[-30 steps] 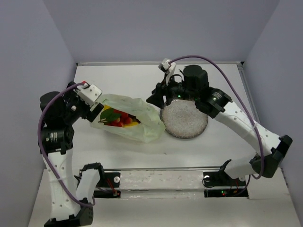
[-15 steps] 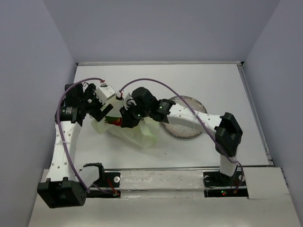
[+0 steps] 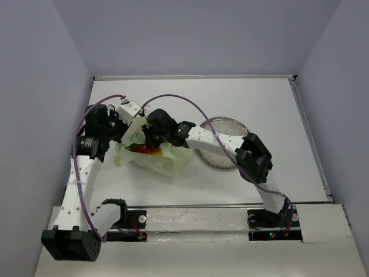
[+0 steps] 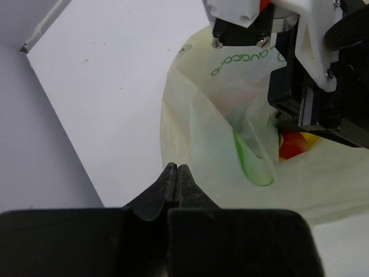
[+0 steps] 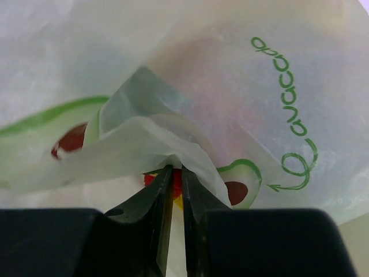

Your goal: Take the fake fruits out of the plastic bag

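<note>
Left claw (image 4: 176, 168) has closed in front of plastic bag (image 4: 199, 127), right claw (image 5: 173, 171) pinching fold

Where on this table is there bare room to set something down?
The far table strip along the back wall, and the right side between the plate and the side wall, are bare. It is crowded at left centre, around the plastic bag.

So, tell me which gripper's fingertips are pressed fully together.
The left gripper: its tips meet with no gap, in front of the plastic bag. The right gripper shows a thin slit between its tips, with a fold of bag film caught in it.
</note>
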### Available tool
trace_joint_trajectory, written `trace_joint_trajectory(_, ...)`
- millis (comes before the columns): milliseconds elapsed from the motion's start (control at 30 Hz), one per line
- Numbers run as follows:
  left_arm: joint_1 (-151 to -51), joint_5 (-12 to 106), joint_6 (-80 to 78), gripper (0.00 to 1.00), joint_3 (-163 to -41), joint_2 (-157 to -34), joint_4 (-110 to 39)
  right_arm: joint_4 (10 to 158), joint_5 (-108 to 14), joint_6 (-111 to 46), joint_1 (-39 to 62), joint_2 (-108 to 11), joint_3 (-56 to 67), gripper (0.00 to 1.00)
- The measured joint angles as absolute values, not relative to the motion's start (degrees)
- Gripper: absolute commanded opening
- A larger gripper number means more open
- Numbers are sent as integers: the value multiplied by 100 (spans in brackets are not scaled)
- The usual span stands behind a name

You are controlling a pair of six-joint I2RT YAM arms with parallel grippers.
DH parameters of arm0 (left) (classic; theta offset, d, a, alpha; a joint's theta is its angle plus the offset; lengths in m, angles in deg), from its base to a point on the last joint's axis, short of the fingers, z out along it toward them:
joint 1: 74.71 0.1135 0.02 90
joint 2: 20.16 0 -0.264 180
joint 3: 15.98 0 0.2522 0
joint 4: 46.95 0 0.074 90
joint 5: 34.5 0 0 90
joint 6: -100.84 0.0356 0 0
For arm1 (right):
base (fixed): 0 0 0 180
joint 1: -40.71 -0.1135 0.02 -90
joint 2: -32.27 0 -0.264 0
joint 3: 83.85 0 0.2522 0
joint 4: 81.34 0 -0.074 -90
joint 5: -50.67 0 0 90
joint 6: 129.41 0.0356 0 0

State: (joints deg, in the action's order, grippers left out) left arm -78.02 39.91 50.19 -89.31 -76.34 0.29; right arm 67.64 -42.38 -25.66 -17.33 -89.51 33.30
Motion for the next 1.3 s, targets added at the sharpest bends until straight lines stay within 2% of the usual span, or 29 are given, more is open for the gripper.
trace_joint_trajectory(100, -7804, 4177, 4792, 1, -8929, -7499, -122, 6736, -3525, -2347, -1733, -9012, 3339, 19)
trace_joint_trajectory(133, -7804, 4201, 4777, 12, -8929, -7468, -128, 6742, -3361, -2314, -1733, -9012, 3339, 19)
trace_joint_trajectory(167, -7802, 4188, 4777, 28, -8929, -7460, -126, 6751, -3062, -2284, -1733, -9012, 3354, 19)
trace_joint_trajectory(200, -7800, 4074, 4803, 68, -8929, -7449, -91, 6760, -2813, -2266, -1733, -9012, 3374, 19)
trace_joint_trajectory(233, -7802, 3934, 4892, 84, -8929, -7444, -10, 6757, -2697, -2264, -1715, -9012, 3385, 19)
trace_joint_trajectory(267, -7809, 3755, 4986, 96, -8929, -7444, 105, 6751, -2537, -2242, -1705, -9012, 3413, 19)
trace_joint_trajectory(300, -7815, 3637, 5017, 99, -8929, -7444, 184, 6753, -2441, -2216, -1691, -9012, 3429, 19)
trace_joint_trajectory(567, -7889, 2839, 5131, 99, -8662, -7663, 525, 6755, -2168, -2080, -1436, -9016, 3702, 19)
trace_joint_trajectory(733, -7889, 2247, 5122, 99, -8933, -7728, 899, 6764, -2295, -2008, -1449, -9016, 3746, 19)
trace_joint_trajectory(1000, -7889, 1276, 5400, 99, -9285, -7022, 1071, 6764, -2544, -1916, -1449, -9016, 3746, 19)
trace_joint_trajectory(1300, -8025, 1296, 6350, 99, -8509, -6598, 1251, 6760, -2640, -1816, -1442, -9016, 3743, 19)
